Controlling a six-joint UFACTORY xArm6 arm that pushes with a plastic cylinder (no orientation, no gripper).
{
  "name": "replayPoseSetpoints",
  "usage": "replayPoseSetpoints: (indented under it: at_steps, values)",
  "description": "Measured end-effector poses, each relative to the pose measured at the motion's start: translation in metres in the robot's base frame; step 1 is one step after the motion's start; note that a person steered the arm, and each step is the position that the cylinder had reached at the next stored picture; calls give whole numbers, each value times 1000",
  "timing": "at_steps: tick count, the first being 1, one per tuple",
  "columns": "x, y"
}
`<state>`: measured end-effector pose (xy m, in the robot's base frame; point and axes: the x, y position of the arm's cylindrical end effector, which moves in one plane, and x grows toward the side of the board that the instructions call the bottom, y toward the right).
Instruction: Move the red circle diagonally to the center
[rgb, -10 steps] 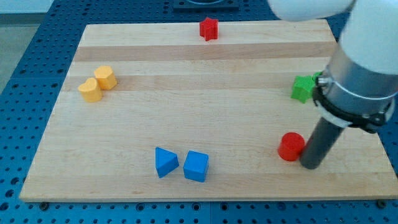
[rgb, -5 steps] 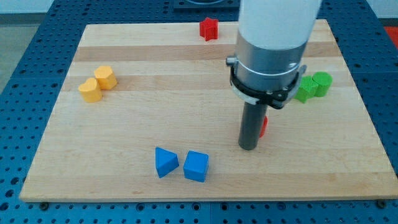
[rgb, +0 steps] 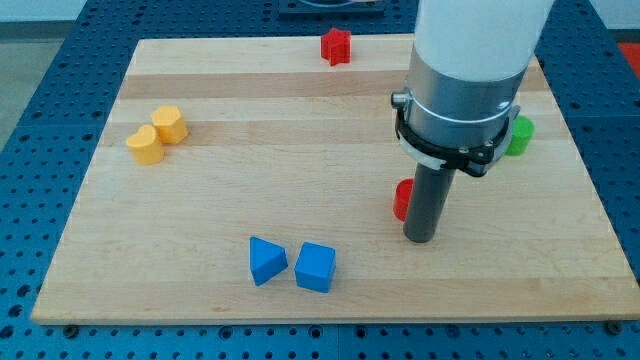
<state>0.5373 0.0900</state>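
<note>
The red circle is a short red cylinder on the wooden board, right of the middle and mostly hidden behind my rod. My tip rests on the board just right of and below the red circle, touching or nearly touching it. The arm's wide white and grey body fills the view's upper right.
A red star-like block sits at the top edge. Two yellow blocks lie together at the left. A blue triangle and a blue cube sit near the bottom. A green block shows at the right, partly hidden by the arm.
The red circle went up-left from the lower right toward the middle. In the last half second my tip shifted right, so more of the circle's left side shows.
</note>
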Motion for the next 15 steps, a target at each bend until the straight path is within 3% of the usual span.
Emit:
replayPoseSetpoints:
  at_steps: [5, 7, 9, 12, 13, 15]
  values:
    - [-78, -2]
    - [-102, -80]
    - [-102, -120]
    - [-74, -68]
    - [-76, -31]
    - [-89, -20]
